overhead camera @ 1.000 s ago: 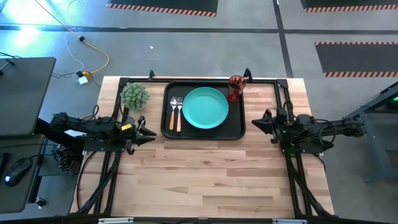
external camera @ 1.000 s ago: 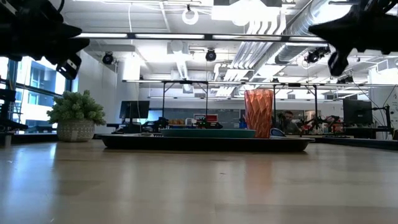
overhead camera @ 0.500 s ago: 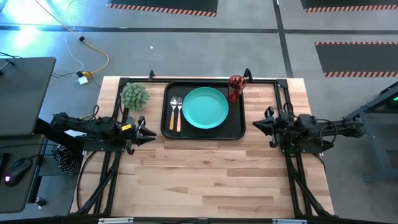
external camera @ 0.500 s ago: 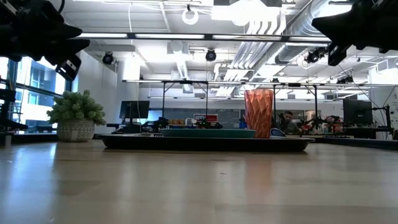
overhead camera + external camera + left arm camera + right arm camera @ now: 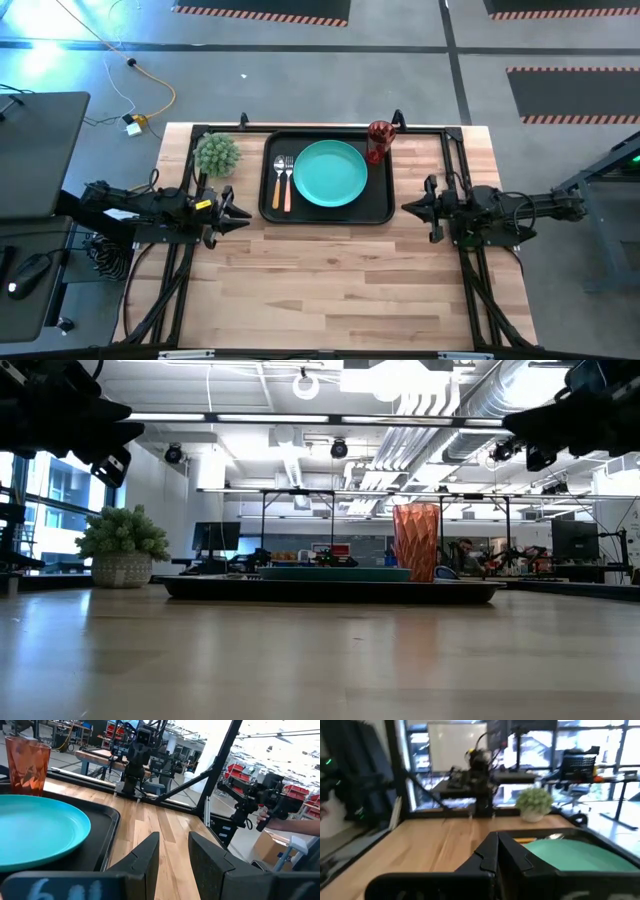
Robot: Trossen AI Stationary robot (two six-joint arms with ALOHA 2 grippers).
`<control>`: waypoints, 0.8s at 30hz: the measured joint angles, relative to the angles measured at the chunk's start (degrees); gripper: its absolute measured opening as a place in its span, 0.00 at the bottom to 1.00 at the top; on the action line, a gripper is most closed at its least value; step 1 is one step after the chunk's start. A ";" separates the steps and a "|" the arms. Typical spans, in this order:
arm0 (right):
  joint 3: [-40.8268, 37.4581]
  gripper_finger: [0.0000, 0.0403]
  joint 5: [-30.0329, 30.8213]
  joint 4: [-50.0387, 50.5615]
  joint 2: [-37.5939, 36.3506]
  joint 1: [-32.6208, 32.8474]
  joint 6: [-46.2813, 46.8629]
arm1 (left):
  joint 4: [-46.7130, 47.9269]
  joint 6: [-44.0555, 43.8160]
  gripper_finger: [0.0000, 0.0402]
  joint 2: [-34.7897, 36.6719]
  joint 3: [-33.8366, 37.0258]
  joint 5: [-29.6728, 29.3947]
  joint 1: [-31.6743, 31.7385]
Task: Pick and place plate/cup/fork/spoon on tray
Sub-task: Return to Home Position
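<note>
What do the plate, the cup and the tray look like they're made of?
The plate: likely plastic, opaque turquoise with a smooth, soft sheen. The cup: probably translucent plastic, dark red, light showing through its walls. The tray: black, fairly matte, raised rim; plastic or coated metal, cannot tell.

On tray L-R: spoon, fork, plate, cup.
</note>
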State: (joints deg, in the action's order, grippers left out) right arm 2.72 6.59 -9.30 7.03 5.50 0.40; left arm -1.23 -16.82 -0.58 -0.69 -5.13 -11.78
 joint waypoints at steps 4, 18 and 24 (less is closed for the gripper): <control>0.00 0.00 -3.20 3.84 0.00 0.02 -0.42 | 0.00 1.43 0.24 0.00 0.00 0.00 -0.01; 0.00 0.00 -3.67 13.85 0.04 0.00 -0.43 | 0.00 13.95 0.23 0.00 0.00 0.02 -0.01; 0.00 0.00 -3.33 12.88 0.04 0.00 -0.02 | 0.00 9.35 0.23 0.00 -0.02 0.04 -0.01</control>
State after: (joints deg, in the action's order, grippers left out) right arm 2.72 3.26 3.58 7.07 5.50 0.38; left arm -1.23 -7.47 -0.58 -0.71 -5.08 -11.79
